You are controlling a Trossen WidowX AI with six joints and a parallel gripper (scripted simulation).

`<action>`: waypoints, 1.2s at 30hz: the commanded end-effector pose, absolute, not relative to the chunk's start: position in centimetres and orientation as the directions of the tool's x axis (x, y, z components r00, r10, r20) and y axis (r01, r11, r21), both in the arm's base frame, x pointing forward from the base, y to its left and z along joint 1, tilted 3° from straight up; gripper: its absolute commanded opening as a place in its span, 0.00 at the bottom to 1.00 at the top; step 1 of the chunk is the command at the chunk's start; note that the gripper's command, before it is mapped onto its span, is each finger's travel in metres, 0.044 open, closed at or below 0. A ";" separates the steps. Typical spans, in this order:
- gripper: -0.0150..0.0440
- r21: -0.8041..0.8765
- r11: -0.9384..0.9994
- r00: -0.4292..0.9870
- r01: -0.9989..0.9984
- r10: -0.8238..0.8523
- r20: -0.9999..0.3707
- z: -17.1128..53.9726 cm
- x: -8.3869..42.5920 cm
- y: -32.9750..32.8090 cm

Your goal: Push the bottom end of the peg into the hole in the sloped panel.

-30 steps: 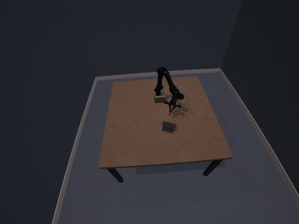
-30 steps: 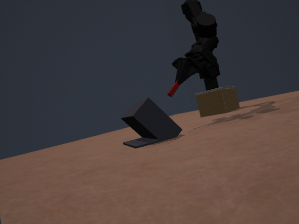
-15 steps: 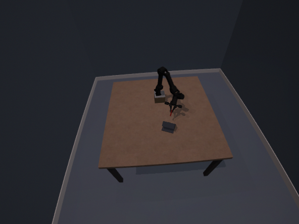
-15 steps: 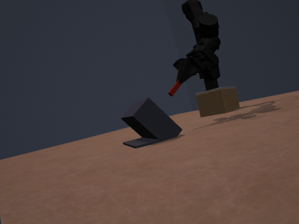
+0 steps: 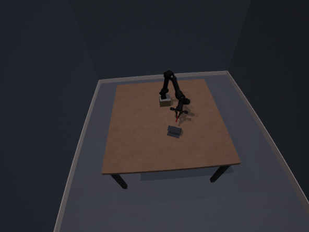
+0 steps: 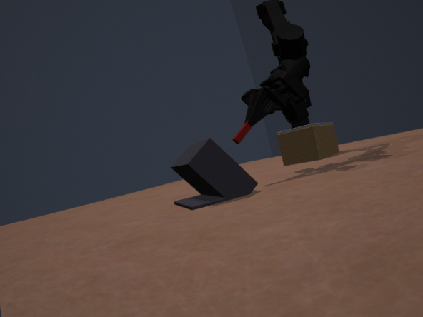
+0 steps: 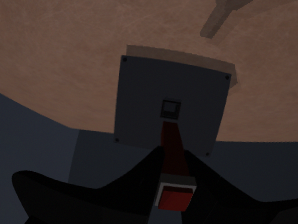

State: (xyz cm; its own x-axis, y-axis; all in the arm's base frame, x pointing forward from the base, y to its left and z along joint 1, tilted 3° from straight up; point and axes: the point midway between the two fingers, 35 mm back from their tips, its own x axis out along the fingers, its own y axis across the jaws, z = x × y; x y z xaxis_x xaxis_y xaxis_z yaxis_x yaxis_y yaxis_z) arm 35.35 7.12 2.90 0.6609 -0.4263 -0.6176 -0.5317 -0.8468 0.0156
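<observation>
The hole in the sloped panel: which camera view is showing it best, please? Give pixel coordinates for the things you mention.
The wrist view, because it faces the panel [image 5: 174,129] [image 6: 221,171] [image 7: 142,95] and shows the square hole [image 7: 171,108] whole, just beyond the red peg's [image 5: 177,119] [image 6: 242,132] [image 7: 172,145] tip. The top and exterior views show the panel block, but not its hole.
</observation>
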 end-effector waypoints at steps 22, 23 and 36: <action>0.25 0.012 -0.853 0.677 -0.521 -0.422 -0.603 1.2 36.6 6.5; 0.25 0.012 -0.853 0.677 -0.521 -0.422 -0.603 1.2 36.7 6.5; 0.25 0.012 -0.853 0.678 -0.521 -0.423 -0.602 0.3 37.8 5.8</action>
State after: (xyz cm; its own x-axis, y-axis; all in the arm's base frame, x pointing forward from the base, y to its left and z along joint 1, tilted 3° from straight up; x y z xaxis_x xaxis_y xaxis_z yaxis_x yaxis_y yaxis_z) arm 37.57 5.91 0.80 0.6803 -0.4235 -0.5982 -0.5245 -0.8514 0.0062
